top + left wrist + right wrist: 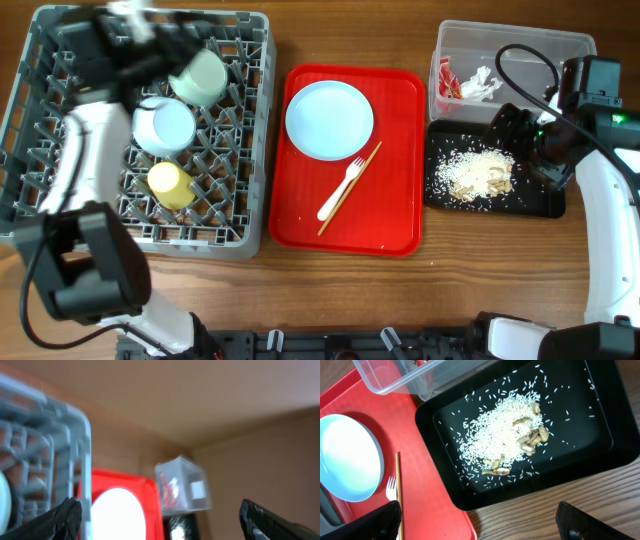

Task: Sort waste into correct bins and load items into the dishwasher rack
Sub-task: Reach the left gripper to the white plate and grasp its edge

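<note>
- The plate (330, 120), fork (335, 200) and chopstick (372, 158) are what's left to load. All three lie on the red tray (390, 220), with the fork and chopstick slanting side by side just below the plate, apparently touching.
- The rack (250, 40), just left of the red tray, already holds the green bowl (200, 75), the blue bowl (165, 127) and the cup (168, 182).
- The waste looks sorted. The wrapper (447, 82) and tissue (482, 84) sit in the tub (520, 45), and the scraps (478, 172) are heaped in the black tray (540, 200).
- So I'd say we're in the loading step, about halfway through.
- The left gripper (160, 510) is up over the rack's far corner, fingers wide apart and empty.
- The right gripper (479, 510) hangs above the black tray, also spread with nothing between.
- The next move is probably for one arm to reach onto the red tray. The plate needs a grip on its rim. The fork and chopstick lie flat and thin, so they need a low, careful pinch, one at a time.
</note>
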